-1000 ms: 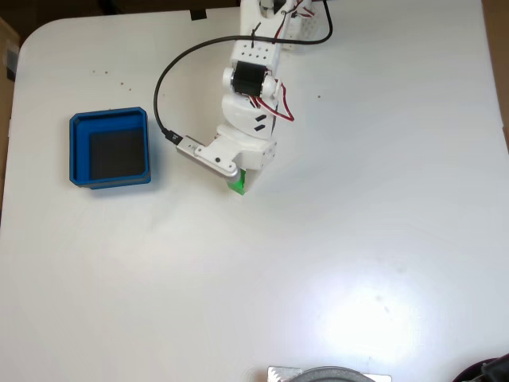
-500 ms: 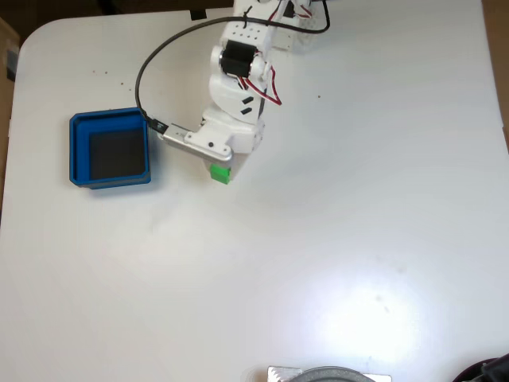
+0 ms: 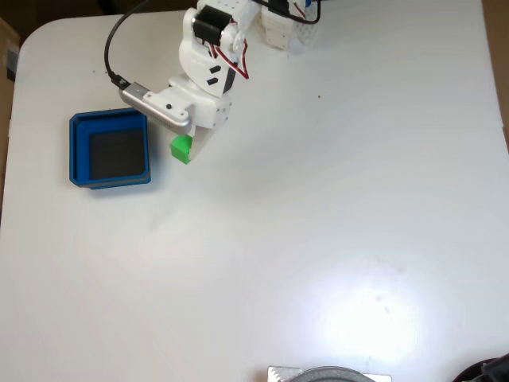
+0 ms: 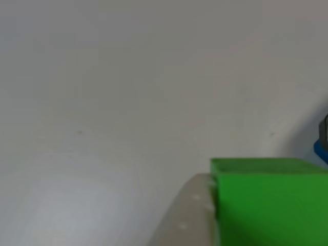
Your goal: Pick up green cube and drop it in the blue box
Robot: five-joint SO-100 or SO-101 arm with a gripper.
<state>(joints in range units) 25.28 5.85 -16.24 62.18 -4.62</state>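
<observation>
In the fixed view, the white arm (image 3: 205,76) reached from the top edge of the white counter (image 3: 334,223) down and to the left. A black cable (image 3: 114,48) looped from near its base to a silver block (image 3: 156,105) mounted on the wrist. The jaws (image 3: 184,148) were closed on the green cube (image 3: 182,149), which showed just below the wrist, at the tip of the arm. Whether the cube was lifted clear of the counter or resting on it could not be told from this view.

The blue box (image 3: 110,149) sat on the counter to the left of the cube in that view, near it but apart from it, with a strip of bare counter between the two. Its dark inner floor (image 3: 116,153) lay open to the camera. The box stood square to the picture, with chamfered corners.

In the other view, the green cube (image 4: 269,200) filled the lower right corner, seen from close by. A pale finger (image 4: 187,215) pressed against its left face. Behind them stretched the plain counter (image 4: 128,92), slightly blurred. At the right edge, a small sliver of blue (image 4: 321,151) showed just above the cube.

At the bottom edge of the fixed view, part of a grey round object (image 3: 330,374) showed.
</observation>
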